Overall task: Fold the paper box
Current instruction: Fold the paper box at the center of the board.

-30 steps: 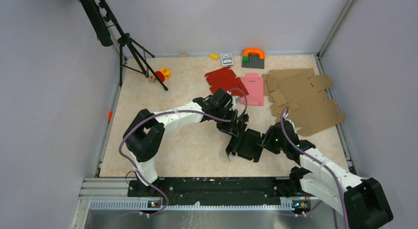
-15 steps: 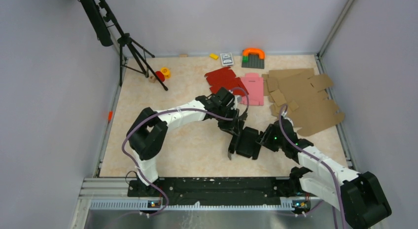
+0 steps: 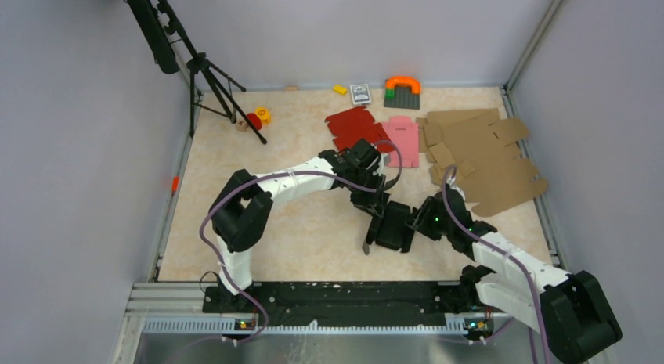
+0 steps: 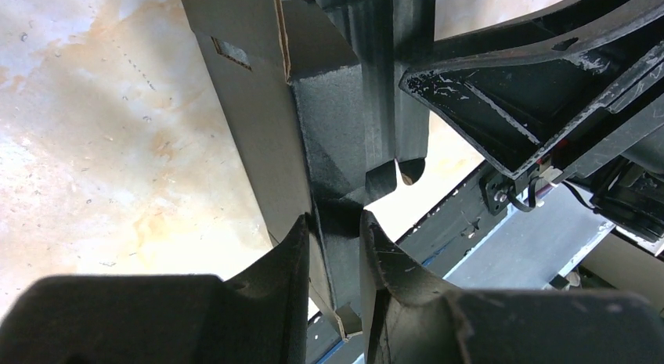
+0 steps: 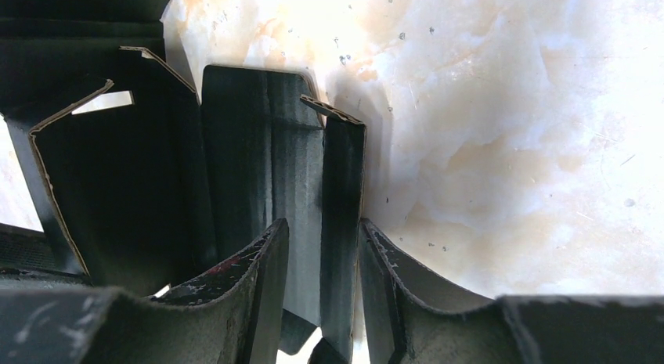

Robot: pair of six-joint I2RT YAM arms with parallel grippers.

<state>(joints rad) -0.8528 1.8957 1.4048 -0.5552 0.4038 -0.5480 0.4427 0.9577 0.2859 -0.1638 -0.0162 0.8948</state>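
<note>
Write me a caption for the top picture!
Left fingers pinch the black box and right fingers stand open around its flap over the table; red blank, pink blank and brown cardboard lie behind.

Black matte paper box [image 3: 398,225], partly folded, several flaps standing up (brown cut edges showing)

paper box [image 3: 394,225] — matt black thin cardboard, raw brown cut edges | table [image 3: 297,137] — smooth, marbled beige, slight sheen
</note>
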